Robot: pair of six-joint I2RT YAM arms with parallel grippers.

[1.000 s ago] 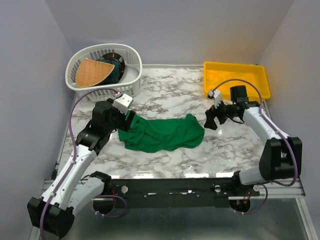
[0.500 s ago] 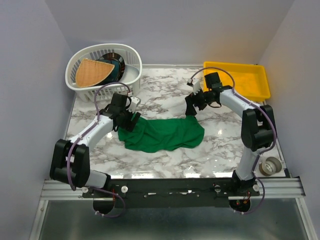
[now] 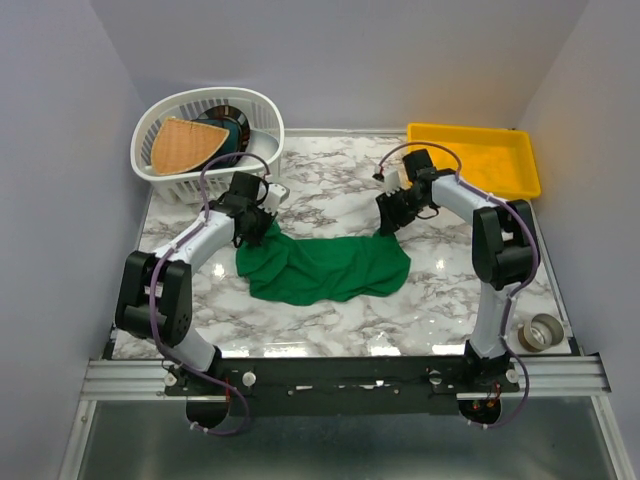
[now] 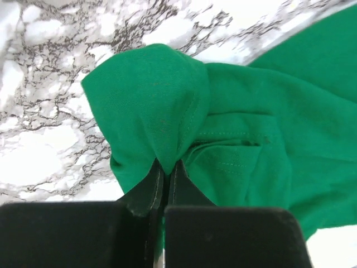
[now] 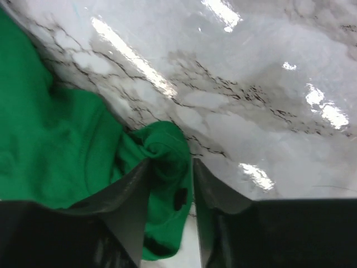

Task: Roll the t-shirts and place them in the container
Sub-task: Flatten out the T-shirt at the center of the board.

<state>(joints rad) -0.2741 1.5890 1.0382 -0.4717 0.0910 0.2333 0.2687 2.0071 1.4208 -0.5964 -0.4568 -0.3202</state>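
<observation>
**Bench stock: 1 t-shirt, 2 end effectors, 3 other items**

- T-shirt (image 3: 330, 266): one. It is emerald green and plain, and lies crumpled in a wide band across the middle of the marble bench (image 3: 330, 190), between the two arms. Its left end is bunched up higher than the rest.
- Left end effector (image 4: 165, 170): one. The jaws are closed tight on a raised fold at the shirt's left end, with the fabric peaking just above the fingertips.
- Right end effector (image 5: 169, 167): one. It sits at the shirt's upper right corner. The jaws stand partway apart with a small bunched tip of green cloth between them. They are closing but not yet pinching it.
- Laundry basket (image 3: 190, 181): one. It is white and sits at the far left corner. It holds one tan fan-shaped piece (image 3: 183, 146) and one dark teal item (image 3: 232, 135).
- Tray (image 3: 480, 160): one. It is yellow and sits at the far right corner.
- Tape roll (image 3: 544, 331): one. It sits at the near right edge, well apart from the shirt.
</observation>
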